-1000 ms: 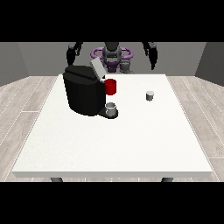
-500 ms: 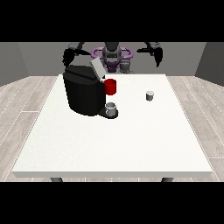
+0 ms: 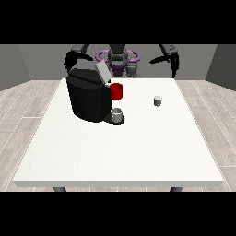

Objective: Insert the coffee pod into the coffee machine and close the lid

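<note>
The hand at the view's right (image 3: 174, 69) is seen raised above the far right corner of the table, hanging from a bent black arm, with its fingers pointed downward; whether those fingers are spread or curled cannot be told, and nothing is seen held in it. The hand at the view's left (image 3: 70, 59) is seen above the far left edge, just behind the coffee machine; its fingers appear as a dark cluster, and their state cannot be told either. Between the two hands, the robot's torso (image 3: 118, 57) with its purple rings is shown at the far middle of the scene. One coffee pod (image 3: 158, 101), small, pale and upright, is found on the right half of the table, well apart from both hands and standing alone to the right of the machine. One coffee machine (image 3: 88, 94), black and bulky, is placed on the far left part of the table. Its grey lid (image 3: 102, 72) is seen tilted up and open at the top. One red part (image 3: 117, 91) is shown at the machine's right side, and one grey cup (image 3: 117, 115) is seen just below it, resting on the machine's dark base. One large white table (image 3: 120, 156) carries all of these, with grey wood-patterned floor visible around it.
</note>
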{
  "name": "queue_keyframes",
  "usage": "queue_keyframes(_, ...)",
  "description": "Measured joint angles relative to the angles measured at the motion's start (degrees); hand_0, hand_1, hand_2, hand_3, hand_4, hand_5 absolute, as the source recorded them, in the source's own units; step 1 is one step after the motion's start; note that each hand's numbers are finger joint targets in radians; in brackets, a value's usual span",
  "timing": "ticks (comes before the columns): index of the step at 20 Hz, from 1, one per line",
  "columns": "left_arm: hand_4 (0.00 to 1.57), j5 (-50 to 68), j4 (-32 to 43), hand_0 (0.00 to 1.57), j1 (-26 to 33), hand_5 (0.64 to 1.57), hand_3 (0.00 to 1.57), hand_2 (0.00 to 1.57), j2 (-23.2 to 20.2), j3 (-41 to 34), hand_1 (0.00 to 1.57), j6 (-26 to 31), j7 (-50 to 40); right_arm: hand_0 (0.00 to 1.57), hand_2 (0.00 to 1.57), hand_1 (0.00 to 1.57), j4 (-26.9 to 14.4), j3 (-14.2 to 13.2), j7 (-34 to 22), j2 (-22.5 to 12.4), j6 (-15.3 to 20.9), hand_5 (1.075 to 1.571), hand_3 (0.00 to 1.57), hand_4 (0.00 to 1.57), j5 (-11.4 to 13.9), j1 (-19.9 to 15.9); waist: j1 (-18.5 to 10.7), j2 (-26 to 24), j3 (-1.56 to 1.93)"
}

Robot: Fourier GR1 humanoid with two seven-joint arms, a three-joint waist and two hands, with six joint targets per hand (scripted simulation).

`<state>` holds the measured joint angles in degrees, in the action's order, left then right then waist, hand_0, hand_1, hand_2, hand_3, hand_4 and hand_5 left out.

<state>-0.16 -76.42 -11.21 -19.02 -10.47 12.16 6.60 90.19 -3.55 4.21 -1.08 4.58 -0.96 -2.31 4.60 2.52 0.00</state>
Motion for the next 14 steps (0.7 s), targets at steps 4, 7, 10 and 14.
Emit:
queue_keyframes(4,0.0,-0.6,6.0,0.0,-4.7,1.571,0.0,0.0,-2.6,-1.8,0.0,0.5,-0.4,0.0,0.0,0.0,0.5,0.9,0.2,-0.2,-0.3,1.571,0.0,0.28,-0.2,-1.9,2.2,3.1,0.0)
queue_keyframes(7,0.0,-2.0,10.9,0.0,-6.8,1.571,0.0,0.0,-3.8,-2.1,0.0,0.8,0.8,0.0,0.0,0.0,1.2,3.1,0.4,0.4,0.9,1.571,0.0,0.26,0.4,-2.4,3.2,5.0,-0.01)
queue_keyframes(10,0.0,-3.2,16.2,0.0,-9.2,1.571,0.0,0.0,-4.8,-3.0,0.0,0.1,1.8,0.0,0.0,0.0,1.8,4.3,-0.1,0.4,1.1,1.571,0.0,0.34,0.7,-2.6,4.1,6.5,-0.02)
queue_keyframes(14,0.0,-5.7,21.6,0.0,-11.9,1.571,0.0,0.0,-5.1,-2.6,0.0,-1.1,2.8,0.0,0.0,0.0,1.3,4.4,-1.5,0.6,2.4,1.571,0.0,0.39,1.4,-4.4,3.9,7.7,-0.02)
